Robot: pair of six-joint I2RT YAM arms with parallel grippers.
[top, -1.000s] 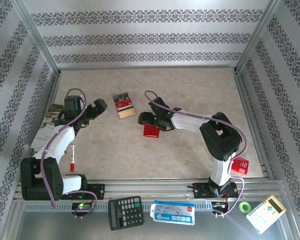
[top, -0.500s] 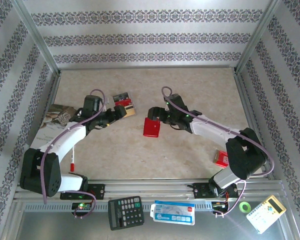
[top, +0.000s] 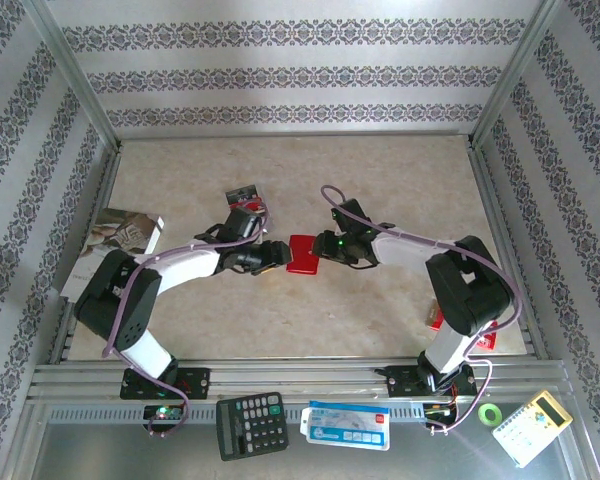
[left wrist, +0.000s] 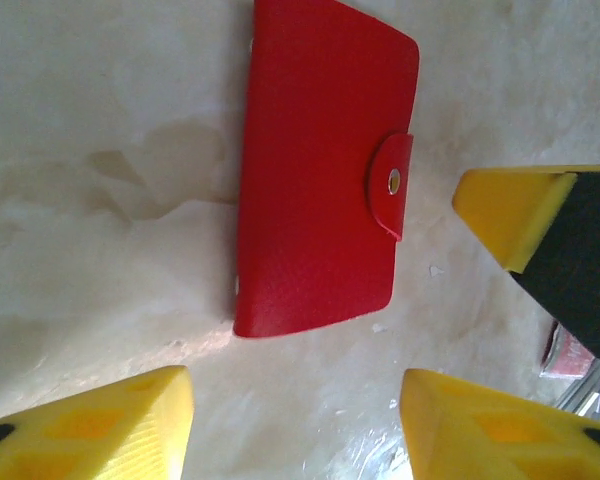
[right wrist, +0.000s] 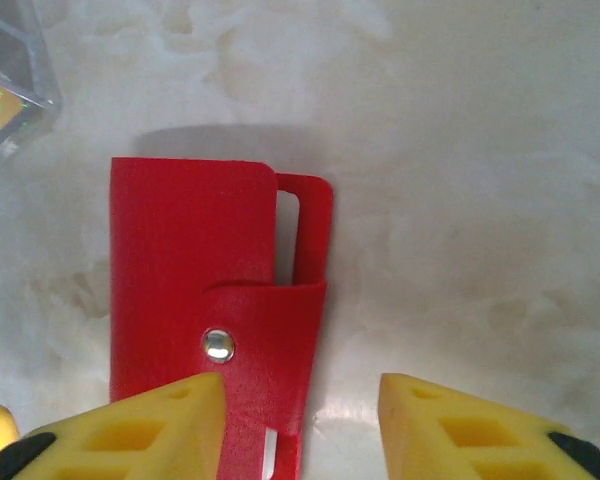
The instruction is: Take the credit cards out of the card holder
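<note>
The card holder [top: 302, 256] lies flat and snapped shut in the middle of the worktop [top: 380, 180], between the left gripper [left wrist: 295, 430] and the right gripper [right wrist: 300, 425]. From above, both gripper tips overlap its left and right edges, so its outline is cut off. Its long axis seems to run near to far, slightly tilted. The left wrist view shows its whole face, with the snap tab [left wrist: 391, 186] wrapping over one long edge. In the right wrist view its near end is hidden by the frame edge and one yellow finger [right wrist: 130, 435]; I cannot tell whether that finger touches it. The left gripper is about half open and empty, just beside the holder. The right gripper is likewise about half open, gripping nothing. The credit cards [top: 243, 192] lie farther back, partly covered by the left arm [top: 180, 265], their faces too small to read.
</note>
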